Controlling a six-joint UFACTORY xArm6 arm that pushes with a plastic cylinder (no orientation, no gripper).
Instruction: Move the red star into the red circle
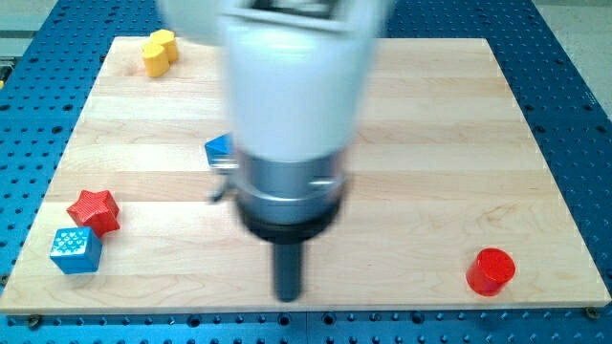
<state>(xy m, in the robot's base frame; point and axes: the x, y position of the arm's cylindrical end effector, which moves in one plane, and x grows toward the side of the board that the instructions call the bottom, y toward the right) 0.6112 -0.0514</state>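
Observation:
The red star (94, 210) lies near the board's left edge, touching a blue cube (76, 249) just below it. The red circle (491, 270), a short red cylinder, stands near the board's bottom right corner. My tip (289, 295) rests on the board near the bottom edge, at mid-width. It is far to the right of the red star and far to the left of the red circle, touching no block.
A yellow block (159, 51) sits at the top left corner. A blue block (220, 149) is partly hidden behind the arm's white and grey body (292, 124), which covers the board's middle. The wooden board (459, 143) lies on a blue perforated table.

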